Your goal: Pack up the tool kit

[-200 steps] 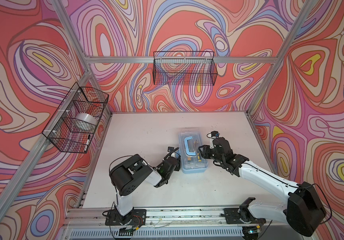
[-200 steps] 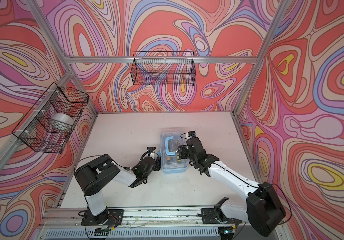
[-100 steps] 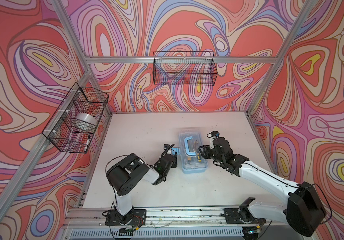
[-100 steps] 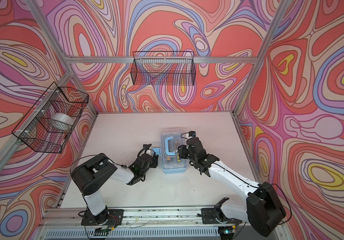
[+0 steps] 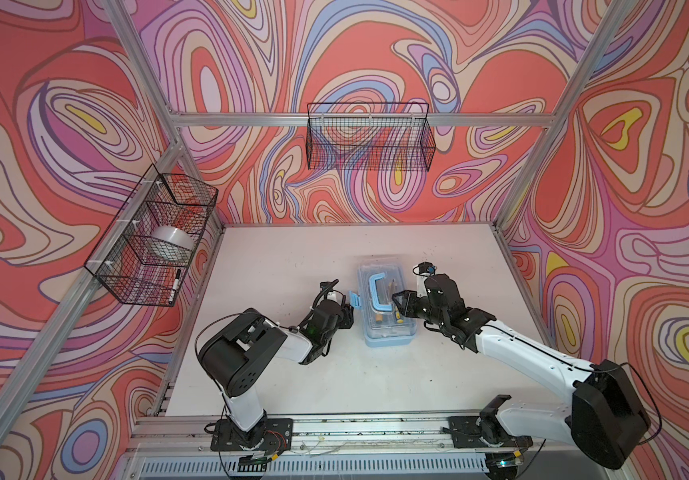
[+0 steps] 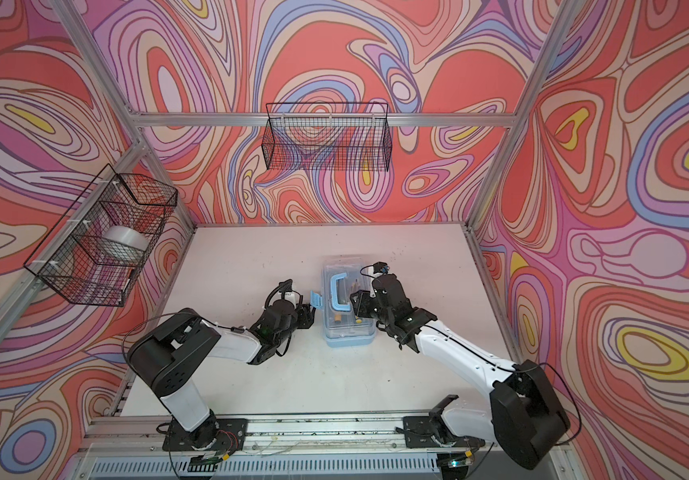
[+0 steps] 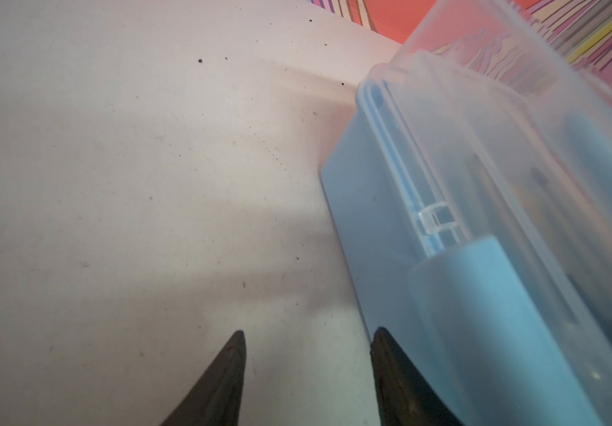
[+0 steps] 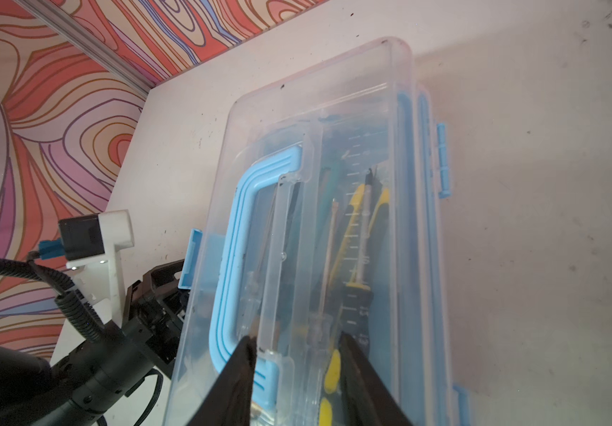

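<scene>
The tool kit (image 5: 385,332) (image 6: 349,332) is a light-blue box with a clear lid shut over screwdrivers and a yellow utility knife (image 8: 361,221). Its blue handle (image 5: 376,296) (image 8: 236,236) lies flat on the lid. A blue latch (image 5: 354,300) (image 7: 481,295) sticks out from the box's left side. My left gripper (image 5: 347,314) (image 6: 307,312) (image 7: 308,339) is low on the table beside that latch, open and empty, with its fingers a little clear of the box wall. My right gripper (image 5: 397,300) (image 6: 355,302) (image 8: 298,343) is open on top of the lid, its fingers either side of the handle's near end.
A black wire basket (image 5: 369,141) hangs on the back wall. Another basket (image 5: 139,266) on the left wall holds a tape roll (image 5: 170,243) and a marker (image 5: 174,284). Two more blue latches (image 8: 442,158) show on the box's right side. An aluminium rail (image 5: 334,424) runs along the table's front.
My left gripper shifted and rose a little at the box's left side, beside the latch, its jaws a little narrower. The right gripper stayed on the lid.
</scene>
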